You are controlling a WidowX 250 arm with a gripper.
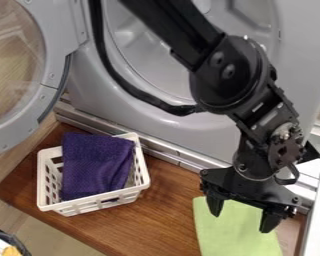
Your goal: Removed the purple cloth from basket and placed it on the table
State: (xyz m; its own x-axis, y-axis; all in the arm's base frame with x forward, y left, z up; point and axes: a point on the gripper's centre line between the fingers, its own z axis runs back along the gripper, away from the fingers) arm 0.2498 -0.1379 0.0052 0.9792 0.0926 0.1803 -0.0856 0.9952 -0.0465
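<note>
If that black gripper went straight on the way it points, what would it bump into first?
Probably the light green cloth on the wooden surface; the gripper points down at it, though the height between is unclear.

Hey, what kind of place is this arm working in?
Probably a laundry area, or a mock-up of one: an open round door beside a machine's drum, and a white basket holding a purple cloth.
</note>
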